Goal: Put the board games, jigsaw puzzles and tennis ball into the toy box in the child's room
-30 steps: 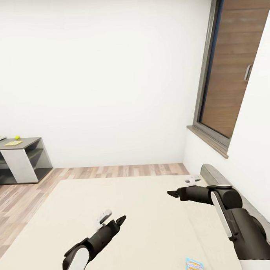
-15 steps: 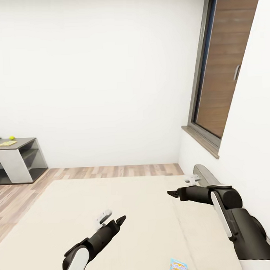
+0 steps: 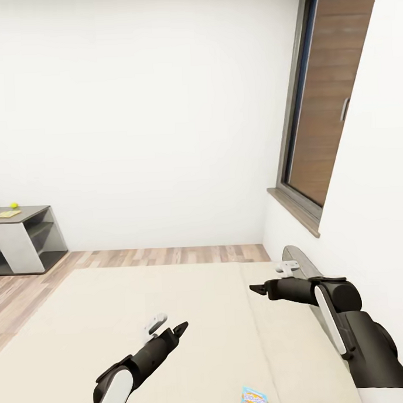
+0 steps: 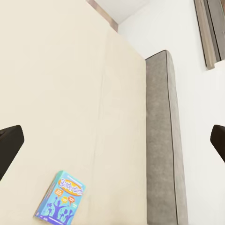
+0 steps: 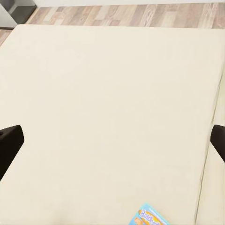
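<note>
Our view has swung right, sliding the flat blue board game [image 3: 253,398] leftward on the smooth beige bed [image 3: 112,311]; left gripper [image 3: 170,330] and right gripper [image 3: 259,289] both spread wide.

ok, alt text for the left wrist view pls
A small blue board game box lies flat on the beige mattress of the bed, near the grey headboard that runs along a white wall. The two dark fingertips of the open left gripper frame the view, holding nothing.
</note>
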